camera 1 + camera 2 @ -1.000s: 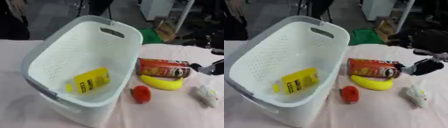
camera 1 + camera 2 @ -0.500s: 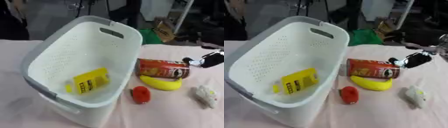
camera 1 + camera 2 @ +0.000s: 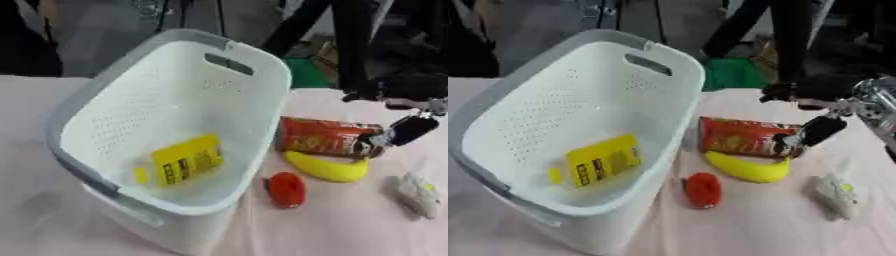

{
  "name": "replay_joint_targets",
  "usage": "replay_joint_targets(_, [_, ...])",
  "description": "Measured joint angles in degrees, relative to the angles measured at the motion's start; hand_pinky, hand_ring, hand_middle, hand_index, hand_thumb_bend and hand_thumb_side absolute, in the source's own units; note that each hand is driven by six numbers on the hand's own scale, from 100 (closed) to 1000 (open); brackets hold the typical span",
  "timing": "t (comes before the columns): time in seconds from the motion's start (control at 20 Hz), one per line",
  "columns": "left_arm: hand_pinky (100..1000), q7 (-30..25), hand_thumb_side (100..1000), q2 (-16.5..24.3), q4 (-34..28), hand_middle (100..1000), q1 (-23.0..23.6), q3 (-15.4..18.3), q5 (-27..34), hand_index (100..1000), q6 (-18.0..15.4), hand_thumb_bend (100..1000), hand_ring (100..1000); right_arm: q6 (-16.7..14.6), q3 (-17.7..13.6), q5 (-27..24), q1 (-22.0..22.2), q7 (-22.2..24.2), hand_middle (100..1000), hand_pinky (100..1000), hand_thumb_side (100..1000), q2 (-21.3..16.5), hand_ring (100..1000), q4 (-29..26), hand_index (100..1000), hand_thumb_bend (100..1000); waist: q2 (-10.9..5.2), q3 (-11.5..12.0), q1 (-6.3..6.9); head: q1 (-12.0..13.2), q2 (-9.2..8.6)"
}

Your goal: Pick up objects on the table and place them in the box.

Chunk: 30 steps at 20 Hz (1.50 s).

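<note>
Green item [image 3: 306, 73] lying on the floor beyond the table's far edge. Brown cardboard piece [image 3: 325, 49] sitting just behind it. Dark slanted stand legs [image 3: 350, 40] standing alongside.

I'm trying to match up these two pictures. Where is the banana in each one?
Left eye view: the banana lies right of centre, just below the red can.
Right eye view: the banana lies a little nearer the middle, again just below the can.
Shared landmark: the white basket to its left in both.
</note>
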Motion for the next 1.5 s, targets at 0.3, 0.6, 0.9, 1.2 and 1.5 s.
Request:
replay_joint_targets(0.3, [516,-0.01,966,0.00,0.00,601,-0.33,0.00,0.12,672,-0.01,100,472,-0.47,0.15,-0.61,-0.46,3.50,1000,1000,621,0.39,1000,0.53,1000,306,0.33,0.31,-0.27,-0.06,-0.05])
replay_joint_targets(0.6, [516,-0.01,967,0.00,0.00,602,-0.51,-0.02,0.19,672,-0.01,100,472,-0.23,0.12,-0.15,-0.76,3.55,1000,1000,636,1.04,1000,1.53,1000,300,1.02,0.89,-0.53,-0.46,-0.50])
replay_joint_targets(0.9, [517,-0.02,967,0.00,0.00,603,-0.95,-0.04,0.26,672,-0.01,100,472,-0.06,-0.25,1.45,-0.77,2.00,1000,1000,662,1.77,1000,2.81,1000,286,1.66,1.48,-0.59,-0.83,-1.33])
replay_joint_targets(1.2, [517,-0.02,968,0.00,0.00,603,-1.21,-0.32,0.26,672,-0.01,100,472,-0.23,-0.24,2.65,-0.79,1.18,1000,1000,660,2.40,1000,3.99,1000,296,2.05,1.68,-0.64,-1.05,-1.88])
replay_joint_targets(1.5, [518,-0.06,968,0.00,0.00,604,-1.46,-0.37,0.26,672,-0.06,100,472,-0.42,-0.24,3.74,-0.85,0.89,1000,1000,661,2.90,1000,4.77,1000,300,2.41,2.24,-1.00,-1.35,-2.12])
